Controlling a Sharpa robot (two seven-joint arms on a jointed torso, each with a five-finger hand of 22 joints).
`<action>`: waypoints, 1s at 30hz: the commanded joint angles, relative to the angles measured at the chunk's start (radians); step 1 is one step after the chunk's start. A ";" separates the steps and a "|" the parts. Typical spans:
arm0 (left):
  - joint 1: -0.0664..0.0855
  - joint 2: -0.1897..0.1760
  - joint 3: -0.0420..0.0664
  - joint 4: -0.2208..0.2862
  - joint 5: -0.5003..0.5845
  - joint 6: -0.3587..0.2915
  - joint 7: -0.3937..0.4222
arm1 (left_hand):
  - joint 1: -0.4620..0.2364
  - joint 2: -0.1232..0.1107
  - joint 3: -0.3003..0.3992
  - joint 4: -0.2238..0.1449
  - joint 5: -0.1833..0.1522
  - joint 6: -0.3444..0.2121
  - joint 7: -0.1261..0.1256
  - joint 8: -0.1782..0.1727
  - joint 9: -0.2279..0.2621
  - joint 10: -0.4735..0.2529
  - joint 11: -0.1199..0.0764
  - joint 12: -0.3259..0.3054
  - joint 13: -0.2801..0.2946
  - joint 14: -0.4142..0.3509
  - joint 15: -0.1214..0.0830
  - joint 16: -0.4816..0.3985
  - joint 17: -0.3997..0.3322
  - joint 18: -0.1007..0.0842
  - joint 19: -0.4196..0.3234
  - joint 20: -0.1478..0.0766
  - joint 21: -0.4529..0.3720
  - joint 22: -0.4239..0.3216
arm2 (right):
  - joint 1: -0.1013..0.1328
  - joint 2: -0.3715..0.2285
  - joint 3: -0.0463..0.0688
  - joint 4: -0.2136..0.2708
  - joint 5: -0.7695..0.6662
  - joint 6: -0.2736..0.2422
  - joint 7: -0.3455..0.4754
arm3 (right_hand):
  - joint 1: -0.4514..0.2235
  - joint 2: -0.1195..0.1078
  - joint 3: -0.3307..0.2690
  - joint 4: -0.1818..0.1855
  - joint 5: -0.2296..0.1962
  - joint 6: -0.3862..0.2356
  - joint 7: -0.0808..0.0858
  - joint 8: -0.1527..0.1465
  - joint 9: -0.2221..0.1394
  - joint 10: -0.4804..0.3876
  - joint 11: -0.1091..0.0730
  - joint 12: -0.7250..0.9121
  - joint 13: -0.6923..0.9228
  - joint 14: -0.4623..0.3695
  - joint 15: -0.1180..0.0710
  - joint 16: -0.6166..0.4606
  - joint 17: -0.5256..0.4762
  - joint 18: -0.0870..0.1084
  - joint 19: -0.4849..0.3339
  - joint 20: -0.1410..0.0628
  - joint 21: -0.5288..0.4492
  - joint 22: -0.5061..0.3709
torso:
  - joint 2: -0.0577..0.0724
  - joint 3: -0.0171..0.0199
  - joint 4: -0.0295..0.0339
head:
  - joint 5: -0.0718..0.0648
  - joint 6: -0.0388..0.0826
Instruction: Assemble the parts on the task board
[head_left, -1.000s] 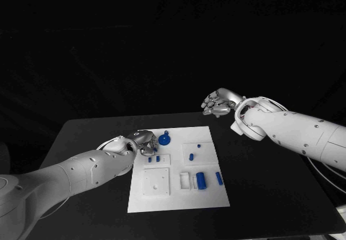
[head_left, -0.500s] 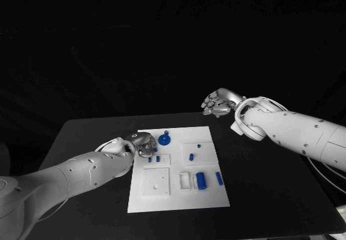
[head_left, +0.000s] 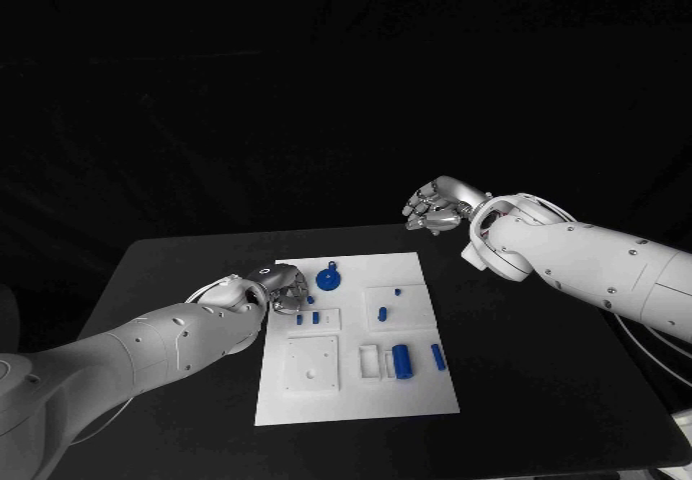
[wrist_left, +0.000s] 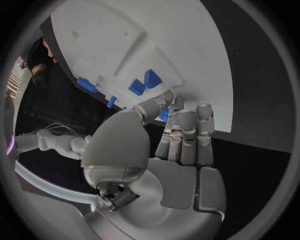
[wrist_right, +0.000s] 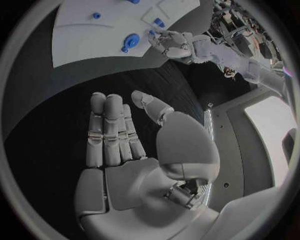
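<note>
Head view: the left hand (head_left: 283, 287) is at the white task board's (head_left: 353, 390) left edge, near two small blue pegs (head_left: 307, 319). Its fingers are bent down, and I cannot tell if they hold a part. It looks like it is drawing back from a part. Next it must move away from the board. The board lies flat in the middle of the surface (head_left: 548, 400). The right hand (head_left: 437, 208) hangs high and holds nothing, fingers loosely curled.
</note>
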 joint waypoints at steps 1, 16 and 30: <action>-0.001 -0.004 0.002 -0.001 0.009 -0.006 -0.004 | 0.004 -0.011 -0.006 -0.001 -0.003 -0.010 0.001 -0.005 -0.002 -0.009 0.000 -0.002 -0.001 -0.002 0.005 0.002 0.001 0.047 -0.002 -0.004 0.007 0.018 | 0.000 -0.001 0.001 0.000 -0.002 0.005 0.005 | -0.010 0.002 0.008 0.000 0.006 -0.002 0.004 0.003 -0.001 0.007 0.001 -0.004 0.000 0.001 -0.007 0.000 0.001 0.021 -0.003 -0.008 0.004 0.001 | 0.000 -0.0001 -0.0009 | 0.000 0.001; 0.010 -0.047 0.049 -0.001 0.141 -0.040 0.025 | 0.011 -0.008 -0.002 0.004 0.000 -0.008 0.010 0.002 0.000 -0.004 -0.002 0.003 0.000 -0.001 0.004 0.003 0.001 0.049 0.001 -0.003 0.009 0.018 | -0.003 -0.004 0.000 -0.002 -0.031 0.016 0.000 | -0.003 -0.004 0.007 -0.003 0.002 -0.002 0.003 0.003 -0.001 0.009 0.000 -0.005 0.000 0.000 -0.008 0.000 0.003 0.021 -0.004 -0.009 0.003 0.003 | -0.001 -0.0004 0.0002 | 0.001 0.010; 0.125 -0.189 0.064 0.197 0.840 0.003 0.095 | -0.064 -0.006 -0.040 0.034 0.005 0.012 0.005 0.033 0.009 0.033 -0.012 0.032 0.013 -0.074 -0.004 -0.116 -0.052 0.027 -0.061 0.002 -0.039 0.001 | -0.035 0.009 -0.007 -0.011 -0.260 0.030 -0.009 | 0.038 -0.017 -0.012 -0.003 -0.104 0.026 -0.012 0.022 0.012 0.053 -0.017 0.014 0.029 0.006 -0.024 0.008 0.020 0.021 0.004 -0.015 0.015 0.017 | -0.002 -0.0006 0.0043 | -0.022 0.022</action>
